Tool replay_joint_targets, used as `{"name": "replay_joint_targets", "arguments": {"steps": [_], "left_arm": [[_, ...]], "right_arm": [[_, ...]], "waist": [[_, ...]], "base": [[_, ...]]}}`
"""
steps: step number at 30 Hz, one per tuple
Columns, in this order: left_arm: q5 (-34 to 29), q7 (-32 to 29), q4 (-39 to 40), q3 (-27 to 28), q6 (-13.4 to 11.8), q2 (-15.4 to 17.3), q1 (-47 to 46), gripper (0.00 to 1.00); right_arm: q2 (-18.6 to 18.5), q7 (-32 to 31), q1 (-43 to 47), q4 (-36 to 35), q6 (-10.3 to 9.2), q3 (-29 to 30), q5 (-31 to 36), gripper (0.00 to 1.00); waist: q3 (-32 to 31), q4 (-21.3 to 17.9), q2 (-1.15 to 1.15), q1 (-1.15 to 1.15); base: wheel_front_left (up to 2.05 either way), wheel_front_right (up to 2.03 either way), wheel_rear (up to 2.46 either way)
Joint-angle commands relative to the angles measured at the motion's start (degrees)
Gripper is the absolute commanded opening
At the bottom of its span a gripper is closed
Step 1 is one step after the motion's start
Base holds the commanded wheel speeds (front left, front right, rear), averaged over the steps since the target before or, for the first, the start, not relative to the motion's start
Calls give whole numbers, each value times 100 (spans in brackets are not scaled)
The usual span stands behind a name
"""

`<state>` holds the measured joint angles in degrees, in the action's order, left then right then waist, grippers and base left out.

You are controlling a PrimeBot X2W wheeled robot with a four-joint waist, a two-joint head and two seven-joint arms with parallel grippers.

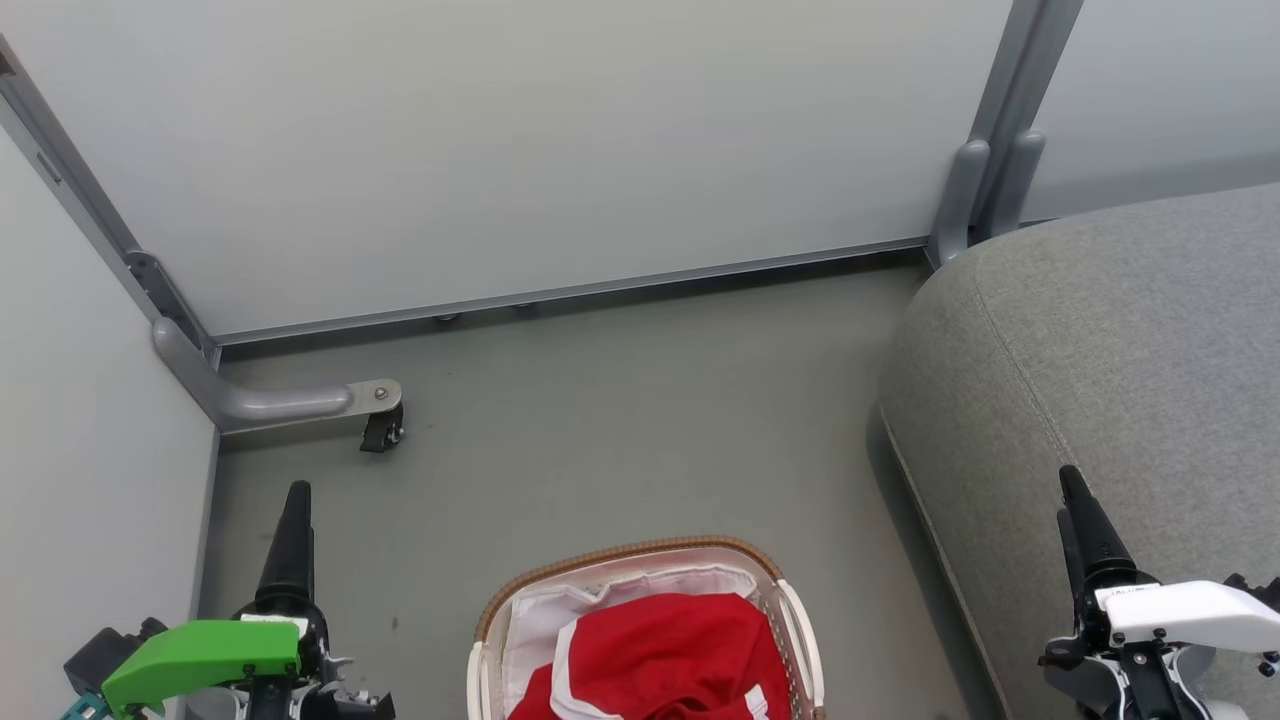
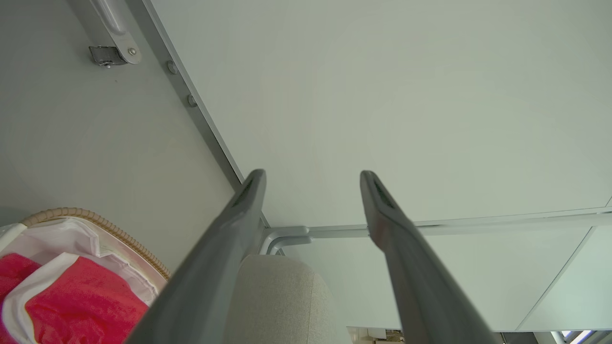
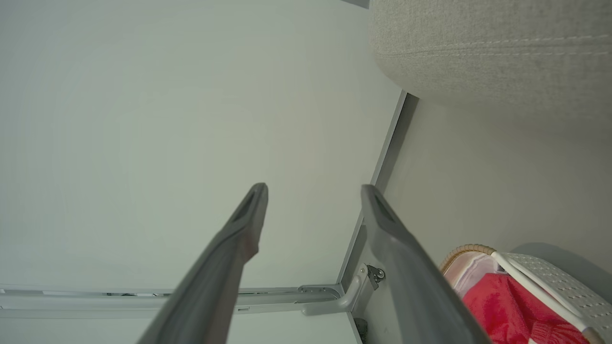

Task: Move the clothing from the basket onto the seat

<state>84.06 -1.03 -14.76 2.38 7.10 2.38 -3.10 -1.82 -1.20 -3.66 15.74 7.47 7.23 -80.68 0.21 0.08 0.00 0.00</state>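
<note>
While clothing [image 1: 665, 650] fills basket [image 1: 620, 553], grippers [image 2: 311, 172] [image 3: 313, 186] gape (wrist views).

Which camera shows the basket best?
Head view: it looks down on the basket, showing its brown rim, white liner and red clothing inside. Left wrist catches one corner; right wrist shows a handle and perforated side.

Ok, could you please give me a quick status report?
Left gripper open, empty. Right gripper open, empty. Clothing in basket, on floor beside seat. No obstruction seen between them.
</note>
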Motion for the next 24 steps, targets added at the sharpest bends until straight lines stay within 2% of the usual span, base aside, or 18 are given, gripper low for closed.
{"name": "replay_joint_targets", "arguments": {"steps": [1,13,24], "left_arm": [[-247,60,150,-22,22,26,-45,100],[-1853,332,539,-347,-186,33,-48,100],[-3191,545,694,-664,-434,39,84,100]], "right_arm": [[-53,75,-50,-162,1,37,272,100],[-67,348,61,-663,1,-6,1794,100],[-75,564,193,-789,2,-189,3011,100]], "waist": [[-1,3,0,0],[-6,26,0,0],[-6,34,0,0]], "base": [[0,0,0],[0,0,0],[0,0,0]]}}
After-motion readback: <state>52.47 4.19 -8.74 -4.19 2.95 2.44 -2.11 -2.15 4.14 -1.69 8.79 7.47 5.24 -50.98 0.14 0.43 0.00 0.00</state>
